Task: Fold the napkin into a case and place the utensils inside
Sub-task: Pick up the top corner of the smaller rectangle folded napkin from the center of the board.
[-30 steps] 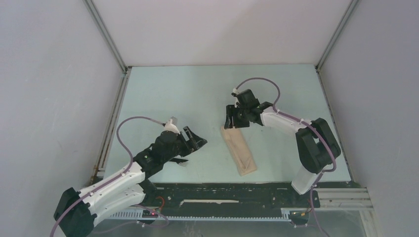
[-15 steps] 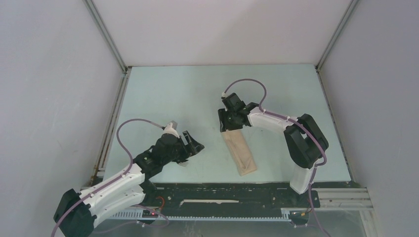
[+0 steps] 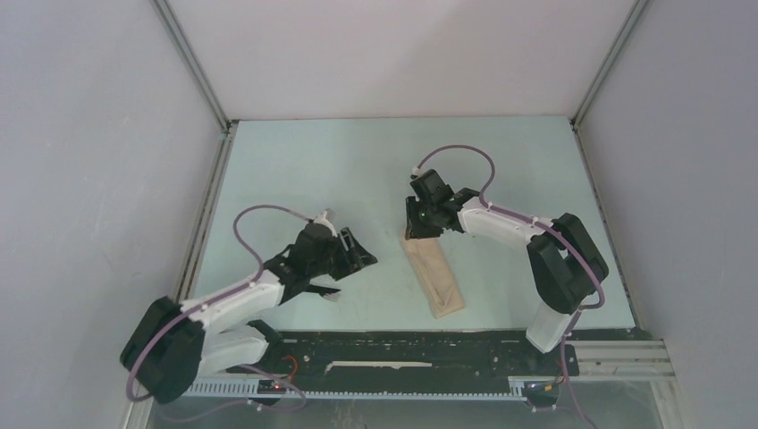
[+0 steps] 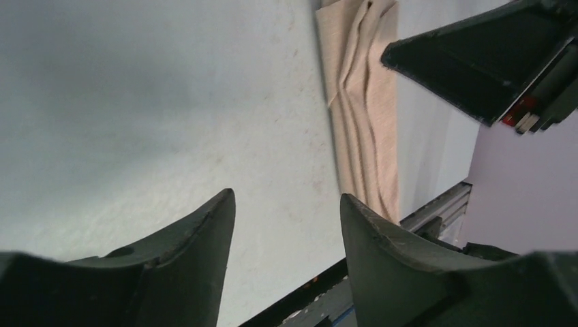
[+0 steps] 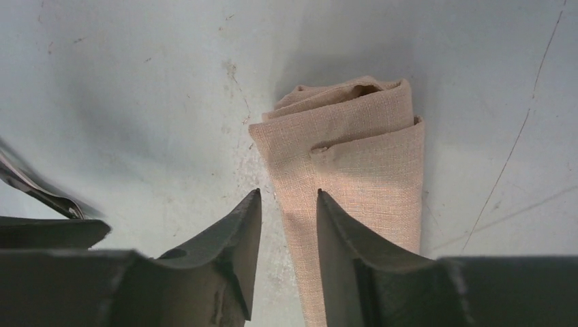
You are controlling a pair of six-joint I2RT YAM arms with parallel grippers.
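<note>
Where the folded tan-beige cloth napkin point(image 3: 434, 277) lies as a narrow diagonal strip by the near edge of the pale desk point(image 3: 304, 170), right of centre, the right gripper point(image 5: 287, 197) sits over its far end. Its jaws are parted by a narrow slit and grip nothing visible. To the strip's left and apart from it, the left gripper point(image 4: 286, 197) has its jaws wide and empty.

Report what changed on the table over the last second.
The right gripper swung left and nearer over the far end of the folded tan cloth napkin, then eased back slightly right. Its jaws stand a little apart, holding nothing. On the left arm the shoulder and elbow shifted right, while the left gripper, open, barely moved. Nothing was grasped or released. The napkin stayed put.
</note>
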